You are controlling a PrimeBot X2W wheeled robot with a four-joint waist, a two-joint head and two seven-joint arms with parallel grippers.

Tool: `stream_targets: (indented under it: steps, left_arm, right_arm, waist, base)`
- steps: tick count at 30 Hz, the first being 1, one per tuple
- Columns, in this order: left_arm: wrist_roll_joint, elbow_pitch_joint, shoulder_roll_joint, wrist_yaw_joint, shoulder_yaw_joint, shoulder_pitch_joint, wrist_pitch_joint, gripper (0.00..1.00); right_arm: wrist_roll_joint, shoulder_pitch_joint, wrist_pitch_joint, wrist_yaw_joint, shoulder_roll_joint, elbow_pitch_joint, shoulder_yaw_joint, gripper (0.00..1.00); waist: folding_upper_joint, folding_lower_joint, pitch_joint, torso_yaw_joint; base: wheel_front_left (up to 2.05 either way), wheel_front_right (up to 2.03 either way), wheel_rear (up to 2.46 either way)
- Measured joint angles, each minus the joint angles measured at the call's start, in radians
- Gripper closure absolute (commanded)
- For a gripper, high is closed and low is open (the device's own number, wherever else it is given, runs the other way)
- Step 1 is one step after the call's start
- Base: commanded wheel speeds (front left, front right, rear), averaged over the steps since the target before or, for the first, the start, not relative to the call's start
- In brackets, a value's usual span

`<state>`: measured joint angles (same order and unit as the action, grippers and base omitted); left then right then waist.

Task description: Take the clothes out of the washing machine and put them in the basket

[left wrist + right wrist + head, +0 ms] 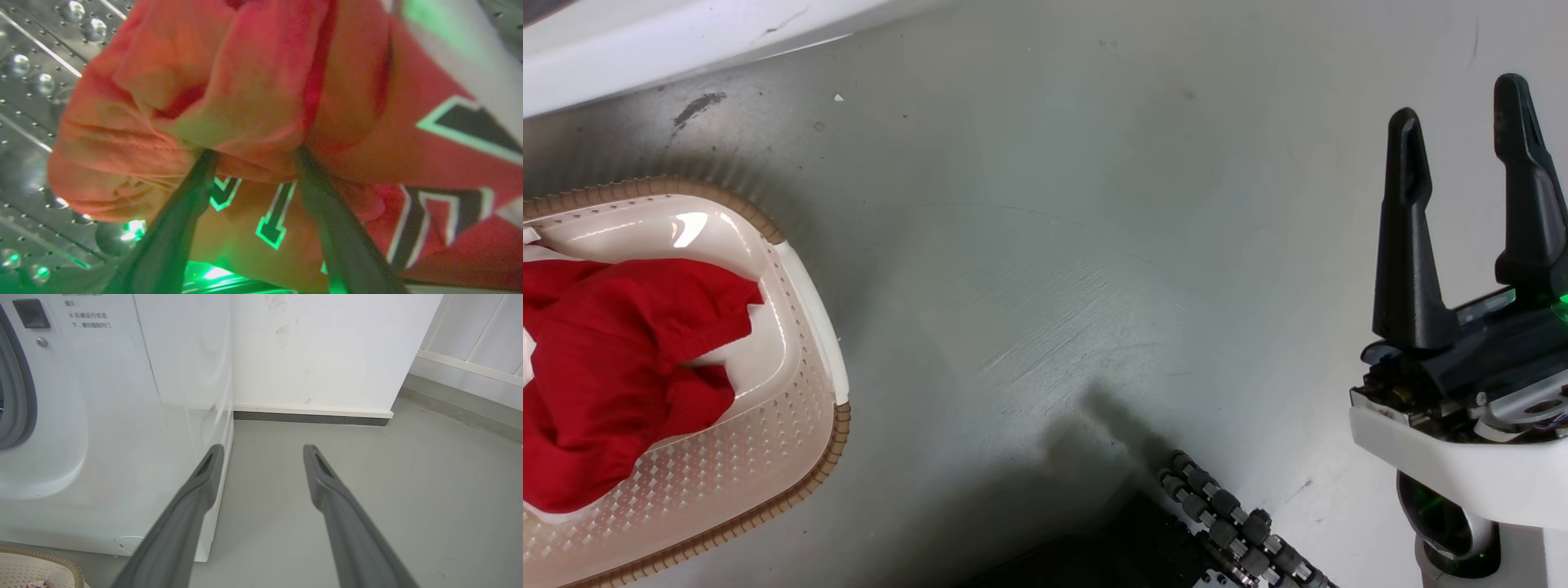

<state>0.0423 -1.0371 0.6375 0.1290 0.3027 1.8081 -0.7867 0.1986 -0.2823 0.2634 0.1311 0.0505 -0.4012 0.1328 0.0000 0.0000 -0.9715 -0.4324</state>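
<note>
Clothes (613, 359) of bright red lay in the basket (810, 327) on the floor (1054, 245); another red garment (245, 81) lay against the steel drum (28, 81) of the washing machine (102, 416). The left gripper (253, 157) was spread, its fingertips (206, 161) pressing into this garment without clenching it. The right gripper (1462, 106) hung released over the floor.

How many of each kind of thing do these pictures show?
Cream perforated plastic basket: 1
White washing machine: 1
Red fabric clothing bundles: 2 (basket bundle, machine bundle)
Dark two-fingered grippers: 2 (left gripper, right gripper)
Total: 6
</note>
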Motion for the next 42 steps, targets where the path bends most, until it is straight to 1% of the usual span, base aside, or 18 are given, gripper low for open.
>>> stream_targets:
  steps: [1,6,10,12,16,29,42]
  left_arm:
    - [0.003,-0.002,0.001,0.0,0.008,0.002,0.003,1.0]
    - [0.015,-0.001,0.019,0.0,0.047,0.01,0.054,1.0]
    - [0.025,-0.004,0.035,0.0,0.079,0.009,0.115,1.0]
    - [0.034,0.001,0.045,0.0,0.092,0.009,0.158,1.0]
    - [0.07,0.0,0.043,0.0,0.112,-0.017,0.258,1.0]
    - [0.182,-0.053,0.006,0.0,0.146,-0.216,0.582,1.0]
    - [0.29,-0.105,-0.084,-0.003,0.116,-0.522,0.906,1.0]
  right_arm:
    - [0.0,0.0,0.0,0.0,0.0,0.0,0.0,0.0]
    - [-0.003,-0.005,0.0,0.0,0.0,0.001,0.006,0.0]
    - [-0.003,-0.008,0.0,0.0,0.0,0.008,0.016,0.0]
    - [-0.003,-0.016,0.0,0.0,0.0,0.012,0.026,0.0]
    - [-0.005,-0.02,0.0,0.0,0.0,0.02,0.029,0.0]
    - [-0.055,0.001,0.0,0.0,0.0,0.056,0.035,0.0]
    - [-0.115,0.073,0.0,0.0,0.0,0.101,0.04,0.0]
  waist:
    - [0.0001,0.0,0.0,0.001]
    - [0.0,0.0,0.002,0.0]
    - [0.0,0.0001,0.013,-0.006]
    - [0.0,0.0,0.022,-0.012]
    - [0.0,0.0,0.056,-0.015]
    - [0.0,0.0,0.219,0.029]
    - [0.0,-0.0001,0.416,0.083]
  base:
    - [0.0,0.0,0.0]
    - [0.0,0.0,0.0]
    - [0.0,0.0,0.0]
    - [0.0,0.0,0.0]
    - [0.0,0.0,0.0]
    - [0.0,0.0,0.0]
    - [0.0,0.0,0.0]
